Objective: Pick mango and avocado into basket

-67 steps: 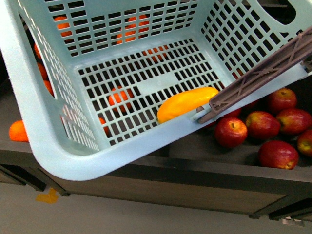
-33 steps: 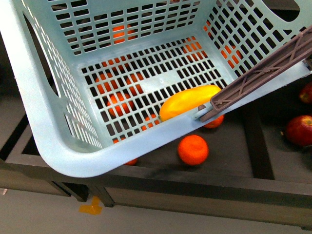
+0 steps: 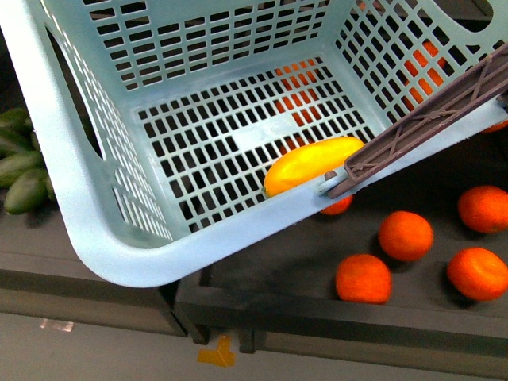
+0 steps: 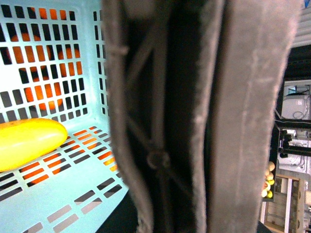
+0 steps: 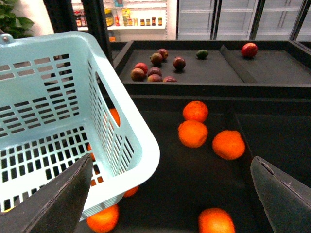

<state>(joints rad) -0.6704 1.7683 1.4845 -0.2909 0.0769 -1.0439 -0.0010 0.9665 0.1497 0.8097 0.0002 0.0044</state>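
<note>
The mango [image 3: 305, 165] is found inside the basket [image 3: 135, 266]. It is laid on its side on the slotted bottom and pressed against the near wall, just beside the place where the brown handle [image 3: 429, 115] is hinged. In the left wrist view the mango [image 4: 26, 143] is seen at the edge of the picture. The handle [image 4: 165, 97] is so close there that most of the picture is filled by it.

The fingers of the left gripper are not shown in any view, so it cannot be told whether they are spread or closed. The right gripper [image 5: 171, 160] is seen in its own wrist view with its dark fingers [image 5: 63, 199] spread wide and nothing held between them. It is placed near a corner of the basket, above the dark shelf [image 5: 272, 131].

Oranges [image 3: 363, 278] are scattered on this shelf; some are seen beside the basket and some through its slots. One orange [image 3: 337, 206] is partly covered by the basket's rim. At the left of the front view, green elongated fruits [image 3: 20, 171] are partly hidden by the basket.

In the right wrist view a farther compartment is shown, where a group of dark red fruits [image 5: 155, 65] is gathered. Near them a single dark green fruit [image 5: 202, 54] is lying, too small to be named with certainty. A red fruit [image 5: 249, 49] is seen beyond a divider [image 5: 238, 65]. Glass-door refrigerators [image 5: 233, 19] are standing in the background, and a yellow mark [image 3: 216, 355] is seen on the floor.
</note>
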